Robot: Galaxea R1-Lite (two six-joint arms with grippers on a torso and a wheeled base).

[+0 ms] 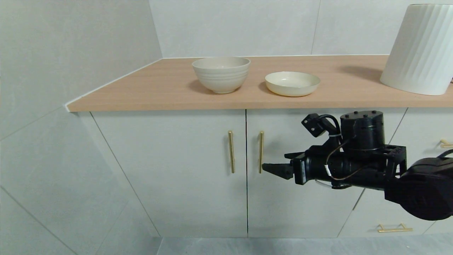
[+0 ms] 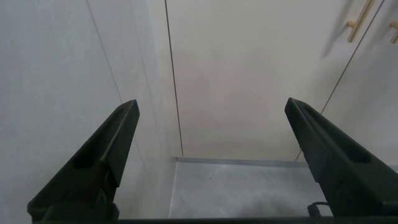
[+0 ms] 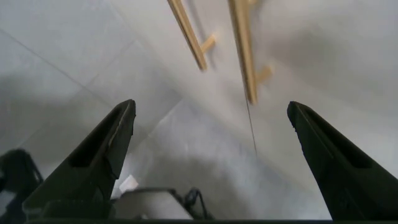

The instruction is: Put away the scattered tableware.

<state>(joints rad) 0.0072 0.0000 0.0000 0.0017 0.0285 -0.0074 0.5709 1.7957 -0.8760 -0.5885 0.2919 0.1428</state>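
A deep cream bowl (image 1: 221,74) and a shallow cream dish (image 1: 292,83) stand side by side on the wooden countertop (image 1: 159,92). Below it, both cabinet doors are closed, and their gold handles (image 1: 231,151) (image 1: 261,151) flank the centre seam. My right gripper (image 1: 274,169) hovers in front of the right-hand door, its tip just right of that door's handle, level with the handle's lower end. From the right wrist, the gripper (image 3: 210,107) is open and holds nothing, with both handles (image 3: 244,50) ahead. My left gripper (image 2: 211,106) is open and holds nothing, low by the cabinet and the floor.
A tall white ribbed container (image 1: 421,49) stands at the right end of the countertop. A tiled wall (image 1: 53,106) closes off the left side. Further right are drawers with small gold handles (image 1: 394,228). Grey floor (image 1: 283,246) runs along the cabinet base.
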